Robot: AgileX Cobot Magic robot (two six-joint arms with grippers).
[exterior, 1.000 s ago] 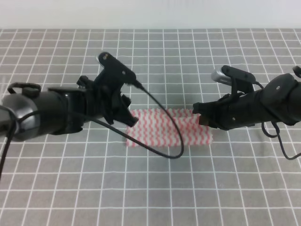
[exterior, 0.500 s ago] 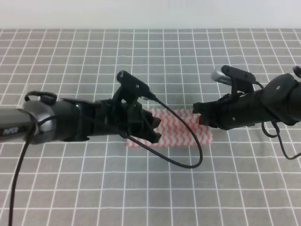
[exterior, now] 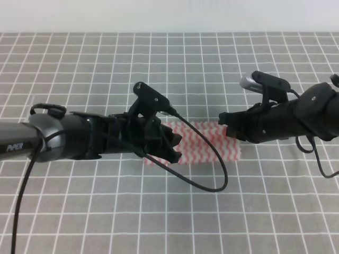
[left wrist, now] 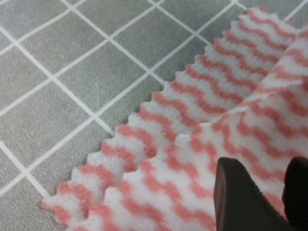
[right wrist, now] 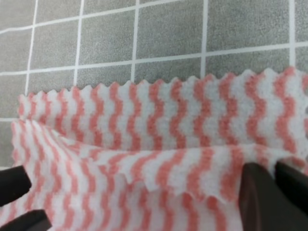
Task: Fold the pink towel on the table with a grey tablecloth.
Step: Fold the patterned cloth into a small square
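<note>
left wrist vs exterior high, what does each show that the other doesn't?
Left wrist only: the pinked edge up close, an upper layer of the pink towel lying over a lower one, dark fingertips on the top layer.
Exterior high only: the right gripper at the towel's right end, both arm bodies, the cable looping over the cloth.
Both: towel on the grey tablecloth.

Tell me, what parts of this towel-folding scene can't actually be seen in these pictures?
- Exterior high view: the left gripper and its arm cover the left part of the pink towel; the right gripper hides its right corner.
- Left wrist view: the dark fingers are cut off by the bottom edge.
- Right wrist view: the towel runs off the frame; the fingers are cropped.
</note>
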